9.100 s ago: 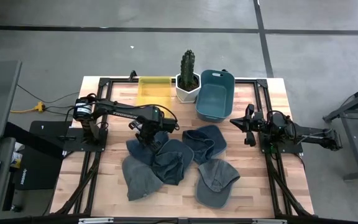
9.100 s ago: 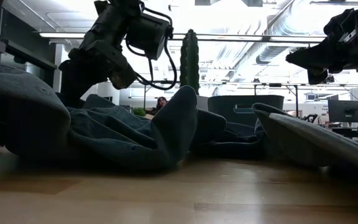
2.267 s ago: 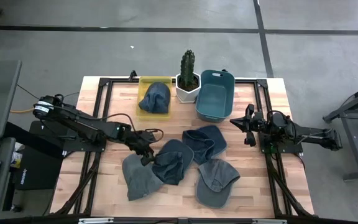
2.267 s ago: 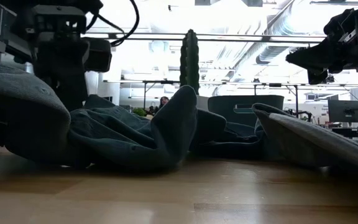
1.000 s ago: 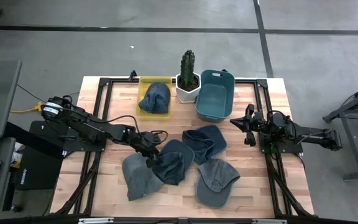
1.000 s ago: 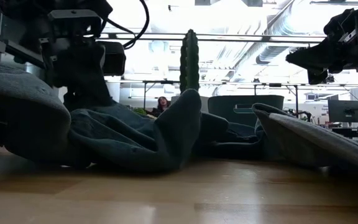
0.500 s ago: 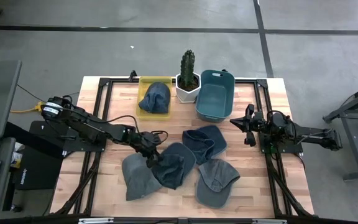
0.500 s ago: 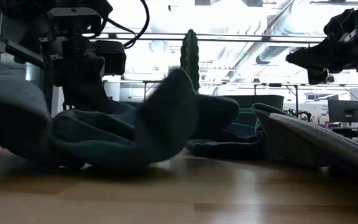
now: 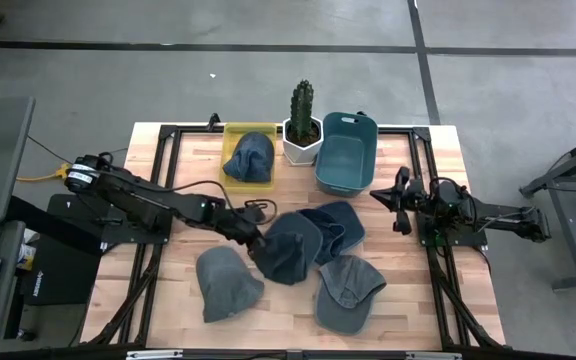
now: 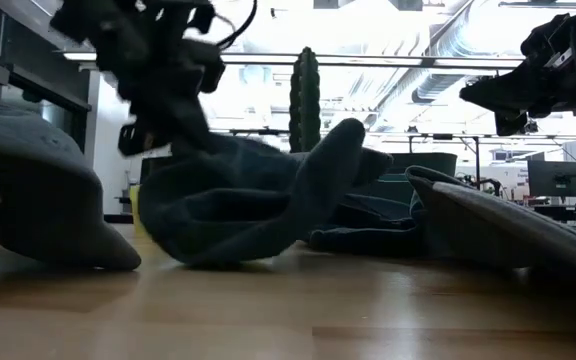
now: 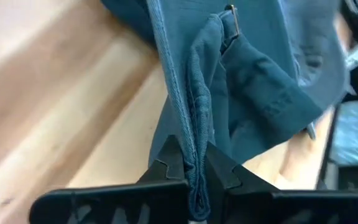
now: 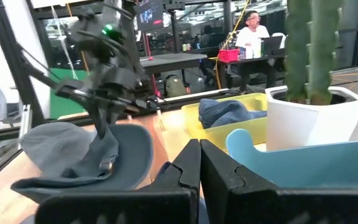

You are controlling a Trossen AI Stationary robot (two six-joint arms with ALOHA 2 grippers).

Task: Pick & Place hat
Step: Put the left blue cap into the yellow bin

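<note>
Left wrist view: left hand (image 11: 194, 177) pinched on hat (image 9: 290, 247) edge. Lift clear of neighbouring hats, carry to yellow bin (image 9: 230, 135). Right hand (image 9: 400, 204) closed, idle.

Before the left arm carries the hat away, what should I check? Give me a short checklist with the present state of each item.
1. Left gripper fingers shut on the fold of the dark blue fabric hat: ok.
2. Held hat free of the neighbouring blue hat: cannot tell; in the high view they overlap.
3. Grey hat left behind on the wooden table: ok, it lies apart.
4. Yellow tray has room: not ok, one blue hat already fills most of it.
5. Teal bin empty: ok.
6. Right gripper out of the way: ok, parked at the table's right side, fingers shut.
</note>
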